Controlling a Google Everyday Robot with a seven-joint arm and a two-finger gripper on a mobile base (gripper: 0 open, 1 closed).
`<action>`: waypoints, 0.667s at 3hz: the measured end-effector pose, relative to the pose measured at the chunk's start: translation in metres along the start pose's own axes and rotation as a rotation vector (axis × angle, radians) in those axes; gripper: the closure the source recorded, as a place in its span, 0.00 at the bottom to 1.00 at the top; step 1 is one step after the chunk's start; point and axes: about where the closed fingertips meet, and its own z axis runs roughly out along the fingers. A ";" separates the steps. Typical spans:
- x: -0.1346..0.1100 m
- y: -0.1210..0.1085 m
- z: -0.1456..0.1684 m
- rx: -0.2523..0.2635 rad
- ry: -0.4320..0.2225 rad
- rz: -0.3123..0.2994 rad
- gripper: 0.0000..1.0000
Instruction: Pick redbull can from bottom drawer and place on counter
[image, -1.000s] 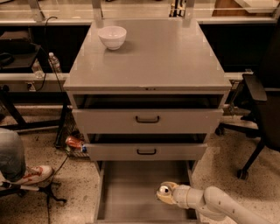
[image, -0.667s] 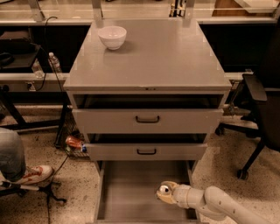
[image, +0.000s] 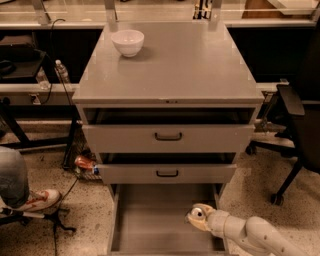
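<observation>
The bottom drawer (image: 150, 222) is pulled open at the foot of the grey cabinet, and its flat floor shows bare on the left and middle. My gripper (image: 196, 218) reaches in from the lower right, low over the drawer's right side near the right wall. The redbull can's silver top shows between my gripper's fingers. The counter (image: 190, 65) is the cabinet's broad grey top, well above my gripper.
A white bowl (image: 127, 42) sits on the counter's back left. Two drawer fronts with black handles (image: 168, 136) overhang the open drawer. A water bottle (image: 62, 71) and an orange-red packet (image: 84, 162) are at the left. A shoe (image: 40, 200) is on the floor at the left. A black chair (image: 300, 125) stands at the right.
</observation>
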 end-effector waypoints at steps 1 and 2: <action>-0.027 -0.016 -0.062 0.107 -0.072 -0.008 1.00; -0.042 -0.025 -0.099 0.168 -0.113 -0.022 1.00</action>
